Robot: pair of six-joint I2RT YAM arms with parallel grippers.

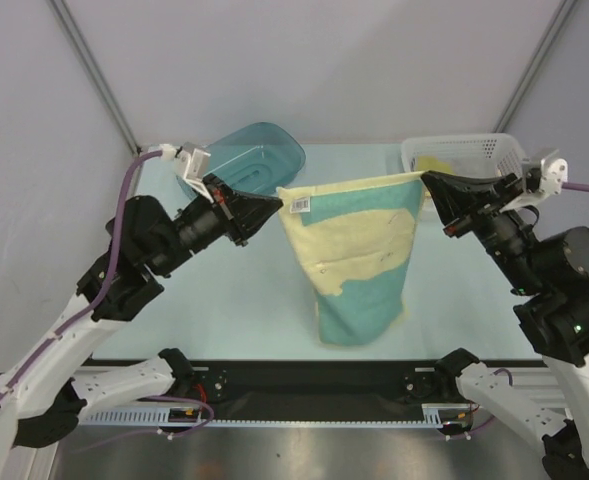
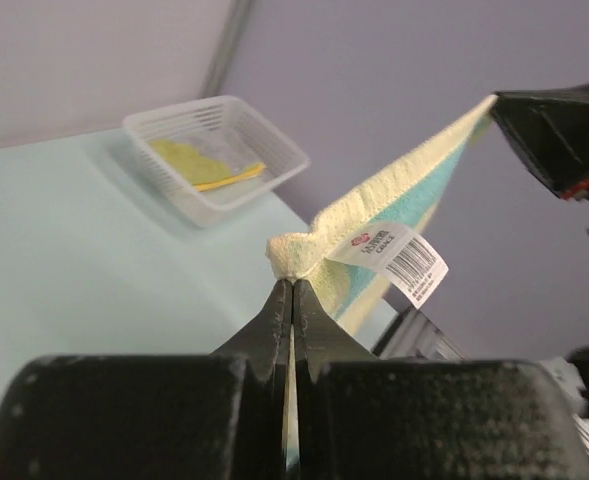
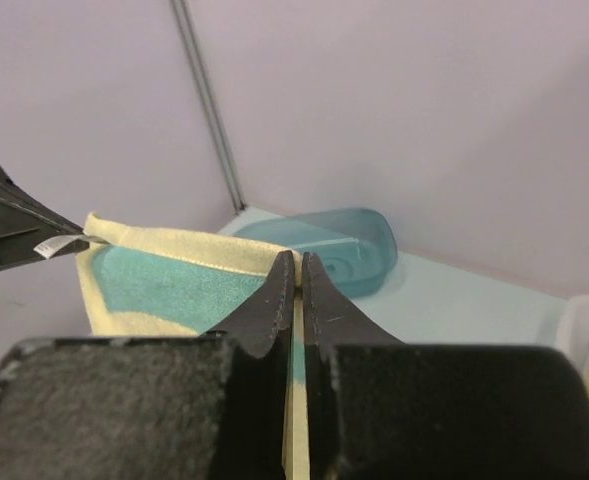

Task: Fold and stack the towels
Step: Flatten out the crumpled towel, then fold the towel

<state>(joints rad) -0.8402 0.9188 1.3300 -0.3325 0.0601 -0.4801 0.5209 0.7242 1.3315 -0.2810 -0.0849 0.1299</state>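
While clamping the cream-and-teal towel (image 1: pixel 359 260) by top corners in fully closed left gripper (image 1: pixel 274 203) and right gripper (image 1: pixel 426 180), risked yanking one pinch loose by overstretching.

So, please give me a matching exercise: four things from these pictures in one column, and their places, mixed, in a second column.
Things
1. cream-and-teal towel
2. teal plastic tub
3. white mesh basket
4. barcode tag

Places
A. far right of the table, a yellow towel inside
B. on the towel's corner, beside the left tool
C. held up in the air by the left tool and the right tool
D. far left of the table

Pairs: 1-C, 2-D, 3-A, 4-B
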